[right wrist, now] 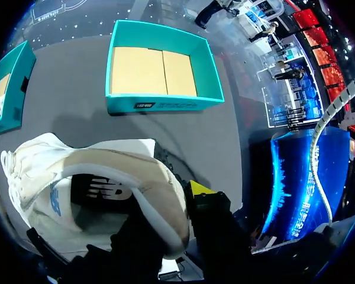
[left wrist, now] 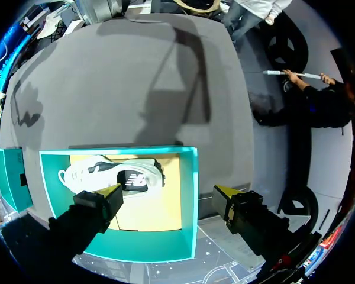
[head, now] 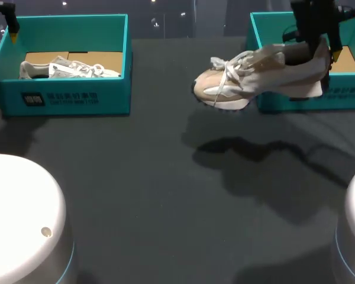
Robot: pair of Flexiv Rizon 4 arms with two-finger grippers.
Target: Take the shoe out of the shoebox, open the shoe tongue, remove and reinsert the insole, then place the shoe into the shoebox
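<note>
From where I stand, the right tool point(head: 325, 56) has the beige shoe point(head: 254, 77) clamped by its heel collar. One yellow fingertip point(right wrist: 198, 188) presses the outside of the heel. The other finger is hidden inside the shoe's opening.

The shoe hangs in the air, clear of the worktop point(head: 165, 195). Its heel is level with the front wall of the right-hand shoebox point(head: 307, 100), and its toe points away from that box, out past the box's left corner. The white laces point(head: 231, 68) lie loose over the upper, and the shoe's shadow point(head: 248, 151) falls on the worktop in front of the box. In the right wrist view, the box's tan cardboard floor shows ahead of the tool.

Well apart from the right-hand shoebox, across the worktop on the left arm's side, sits the left-hand shoebox point(head: 71, 97). A white shoe point(head: 71, 70) lies on its side in it.

The left tool point(head: 12, 29) hangs over the far corner of that second box, on the side farthest from the right-hand shoebox. Its fingers are spread wide and grip nothing. In the left wrist view, one yellow fingertip point(left wrist: 111, 193) is above the white shoe and the other is past the box's wall.
</note>
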